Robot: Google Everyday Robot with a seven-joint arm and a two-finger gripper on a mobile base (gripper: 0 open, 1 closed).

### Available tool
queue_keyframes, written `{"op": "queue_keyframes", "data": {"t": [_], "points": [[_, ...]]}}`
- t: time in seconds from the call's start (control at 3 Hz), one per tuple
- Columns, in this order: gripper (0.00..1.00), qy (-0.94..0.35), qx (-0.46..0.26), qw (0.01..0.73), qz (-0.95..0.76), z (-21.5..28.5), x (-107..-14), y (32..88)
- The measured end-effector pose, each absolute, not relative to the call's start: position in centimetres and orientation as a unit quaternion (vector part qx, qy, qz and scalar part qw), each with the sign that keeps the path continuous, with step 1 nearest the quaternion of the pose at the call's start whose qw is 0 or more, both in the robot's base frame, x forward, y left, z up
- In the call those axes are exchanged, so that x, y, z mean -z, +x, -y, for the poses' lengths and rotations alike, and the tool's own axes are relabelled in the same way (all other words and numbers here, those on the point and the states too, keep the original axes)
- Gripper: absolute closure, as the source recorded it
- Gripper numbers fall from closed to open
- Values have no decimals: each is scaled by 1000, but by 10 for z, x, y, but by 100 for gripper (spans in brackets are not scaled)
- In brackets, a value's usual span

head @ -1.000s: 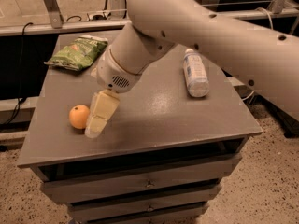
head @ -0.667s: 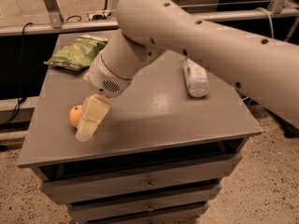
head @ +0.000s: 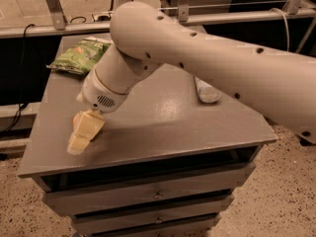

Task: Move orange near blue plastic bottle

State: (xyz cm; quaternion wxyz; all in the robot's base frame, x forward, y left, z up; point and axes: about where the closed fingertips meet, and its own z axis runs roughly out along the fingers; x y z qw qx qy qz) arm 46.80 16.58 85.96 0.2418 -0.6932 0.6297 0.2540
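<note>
The orange (head: 77, 118) sits near the front left of the grey table (head: 163, 127). Only a sliver of it shows behind my gripper. My gripper (head: 81, 135) is low over the table, right at the orange and in front of it. The blue plastic bottle (head: 207, 91) lies on its side at the right of the table. It is mostly hidden under my arm, and only its lower end shows. The bottle is well apart from the orange.
A green crinkled snack bag (head: 81, 56) lies at the table's back left corner. My big white arm (head: 207, 53) crosses above the table from the right. Drawers (head: 158, 194) front the table below. Metal rails and a shelf stand behind.
My gripper has moved left and toward the table's front edge, coming down over the orange, which now shows far less. The bottle has not moved; my arm now covers more of it.
</note>
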Motion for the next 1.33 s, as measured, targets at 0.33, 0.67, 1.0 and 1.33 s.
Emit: {"op": "queue_keyframes", "data": {"t": [0.33, 0.67, 1.0, 1.33], "points": [[42, -689, -253, 243, -635, -168, -854, 467], [64, -679, -247, 245, -646, -161, -848, 471], [88, -670, -233, 257, -656, -148, -850, 483], [100, -664, -195, 286, -663, -116, -874, 514]]}}
